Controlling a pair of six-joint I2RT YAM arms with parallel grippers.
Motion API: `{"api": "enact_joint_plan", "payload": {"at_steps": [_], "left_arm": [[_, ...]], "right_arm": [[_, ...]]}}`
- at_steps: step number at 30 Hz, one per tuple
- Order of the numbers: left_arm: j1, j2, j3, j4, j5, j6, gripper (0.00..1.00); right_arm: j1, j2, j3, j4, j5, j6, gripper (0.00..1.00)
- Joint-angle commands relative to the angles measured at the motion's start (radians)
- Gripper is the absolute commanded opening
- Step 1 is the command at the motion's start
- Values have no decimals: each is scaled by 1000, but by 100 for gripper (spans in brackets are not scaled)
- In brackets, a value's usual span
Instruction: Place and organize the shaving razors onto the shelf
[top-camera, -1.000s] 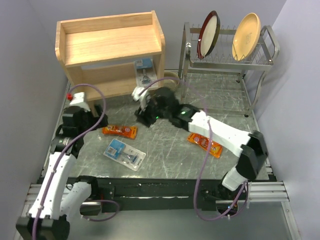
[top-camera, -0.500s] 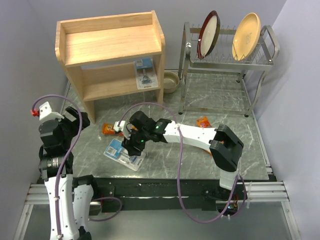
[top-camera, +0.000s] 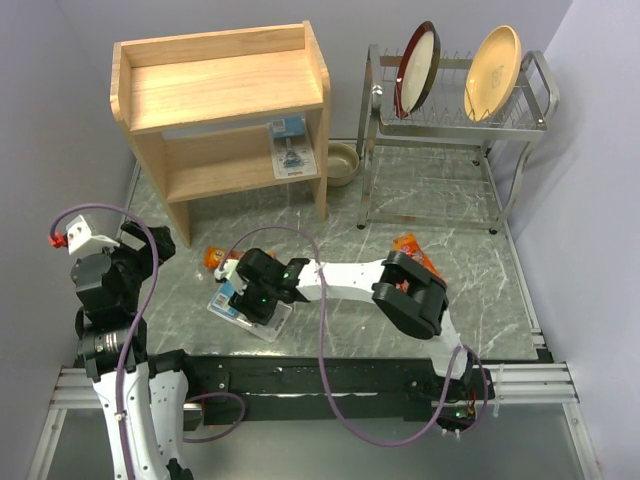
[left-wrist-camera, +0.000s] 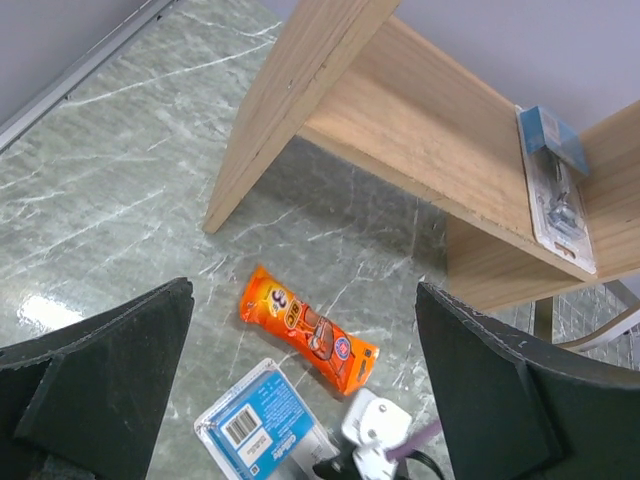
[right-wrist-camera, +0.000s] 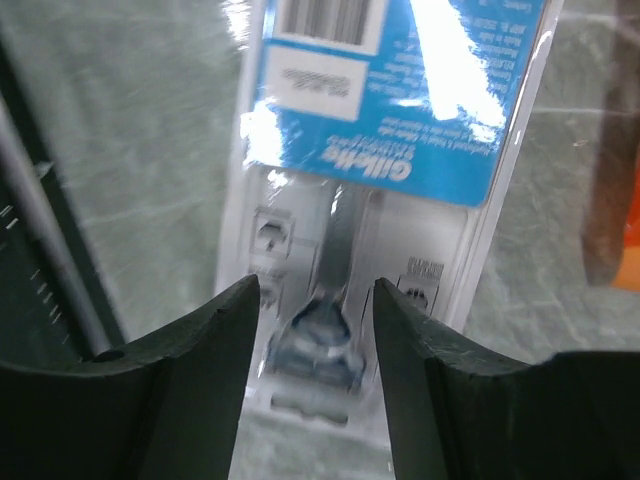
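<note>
Orange pack (left-wrist-camera: 308, 343) on the table (left-wrist-camera: 120, 180) by the shelf (left-wrist-camera: 420, 150).
A clear pack (left-wrist-camera: 556, 190) sits on the shelf; a blue-card pack (left-wrist-camera: 262, 425) lies just beside the orange one.

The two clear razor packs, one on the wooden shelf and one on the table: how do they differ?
The shelf pack rests on the lower tier of the wooden shelf, by its right side panel; the table pack lies on the tabletop in front. The right end effector is open over the table pack, fingers either side of its razor; nothing touches the shelf pack. Both are clear blisters with blue cards.
</note>
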Motion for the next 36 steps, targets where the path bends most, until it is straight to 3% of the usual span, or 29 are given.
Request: {"api": "enact_joint_plan", "payload": {"at_steps": [1,5,6,9,16,22,32,36], "left_arm": [[6,-8,12,-7,4,-4,99],[9,-3,21,-9,-1,2,99],[9,0,24,-7,1,2,99],[11,11,31,-3,5,0,99],[6,52,41,28,-10,11,99],[3,49,97,77,22,80,94],[6,118,202,2,80,144,94],[11,132,209,-3,100,160,99]], "right_arm": [[10,35,50,63,85,62,53],[13,60,61,55,104,33,38],[11,60,61,55,111,26,21],[10,11,70,36,128,12,0],[-93,-193,208,-182,-24,96,0],[-193,-344,257,-115,44,186,0],[-228,-103,635,-118,322,386,0],[-231,-22,725,-115,390,404,0]]}}
